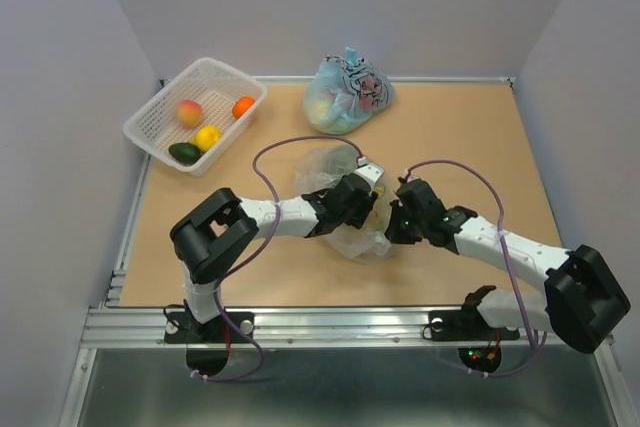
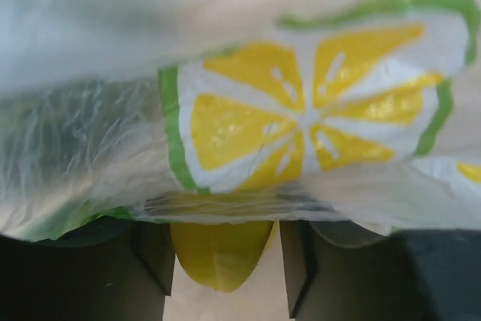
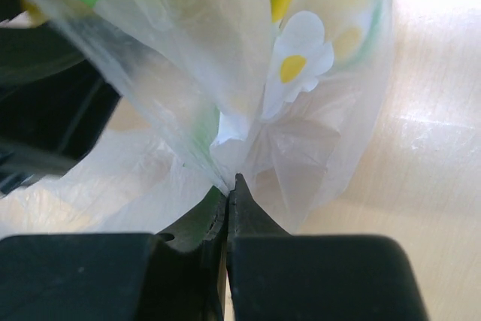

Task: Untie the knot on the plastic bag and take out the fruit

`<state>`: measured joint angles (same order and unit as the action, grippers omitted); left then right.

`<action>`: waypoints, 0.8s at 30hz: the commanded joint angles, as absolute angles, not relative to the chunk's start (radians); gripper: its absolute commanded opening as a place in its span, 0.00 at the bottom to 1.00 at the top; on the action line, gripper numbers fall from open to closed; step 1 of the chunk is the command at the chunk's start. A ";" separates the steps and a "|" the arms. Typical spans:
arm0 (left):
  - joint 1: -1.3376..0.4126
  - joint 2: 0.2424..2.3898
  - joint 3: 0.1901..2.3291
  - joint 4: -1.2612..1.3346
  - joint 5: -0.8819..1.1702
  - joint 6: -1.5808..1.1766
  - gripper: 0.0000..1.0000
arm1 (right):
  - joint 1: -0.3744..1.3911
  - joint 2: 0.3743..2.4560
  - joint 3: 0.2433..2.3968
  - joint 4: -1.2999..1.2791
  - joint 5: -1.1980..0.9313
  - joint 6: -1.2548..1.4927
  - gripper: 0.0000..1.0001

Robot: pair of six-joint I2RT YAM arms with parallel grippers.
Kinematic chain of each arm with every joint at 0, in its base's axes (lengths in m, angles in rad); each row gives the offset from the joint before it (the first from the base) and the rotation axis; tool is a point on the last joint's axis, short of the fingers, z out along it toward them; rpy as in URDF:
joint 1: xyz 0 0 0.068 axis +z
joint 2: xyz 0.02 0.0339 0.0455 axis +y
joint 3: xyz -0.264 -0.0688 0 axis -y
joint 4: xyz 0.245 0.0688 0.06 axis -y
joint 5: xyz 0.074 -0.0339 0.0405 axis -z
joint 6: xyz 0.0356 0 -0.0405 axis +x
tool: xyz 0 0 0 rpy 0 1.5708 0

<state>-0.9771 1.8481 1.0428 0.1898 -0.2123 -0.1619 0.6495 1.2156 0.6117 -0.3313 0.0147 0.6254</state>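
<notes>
Thin see-through plastic bag with lemon-slice and flower print (image 1: pixel 360 242) lies mid-worktop, right of and nearer the arm bases than the white mesh plastic basket (image 1: pixel 150 127). The two arms meet over it.

Right claw (image 3: pixel 228 193) is closed tight, pinching a fold of the bag film. Left claw (image 2: pixel 225 268) has its jaws apart around a smooth yellow lemon (image 2: pixel 219 249), with the printed film draped just above. Can't tell if the pads press on it yet, or if film lies between.

The basket already holds a pink-orange peach (image 1: pixel 189 112), a round orange (image 1: pixel 243 106), a second yellow lemon (image 1: pixel 207 137) and a dark green avocado-like fruit (image 1: pixel 184 153).

No knot is visible.

Risks, as a judgement:
- The slick, rounded lemon may squirt out if the jaws close off-centre.
- Film caught in the grip would drag the whole bag along.
- The thin pinched fold could slip or tear under the pull.
</notes>
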 commanded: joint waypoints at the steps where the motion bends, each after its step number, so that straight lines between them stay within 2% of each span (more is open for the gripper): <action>1: -0.974 1.692 0.980 0.215 -0.193 -0.166 0.24 | 0.655 1.184 0.655 -0.324 0.103 0.637 0.01; 14: -0.991 1.288 0.735 0.154 -0.028 -0.187 0.22 | 0.632 1.268 0.804 -0.380 0.279 0.598 0.01; 18: -0.991 1.157 0.750 0.137 0.054 -0.198 0.22 | 0.623 1.322 0.825 -0.387 0.269 0.598 0.01; 24: -0.957 1.069 0.850 0.167 -0.034 -0.261 0.22 | 0.624 1.359 0.805 -0.383 0.195 0.604 0.01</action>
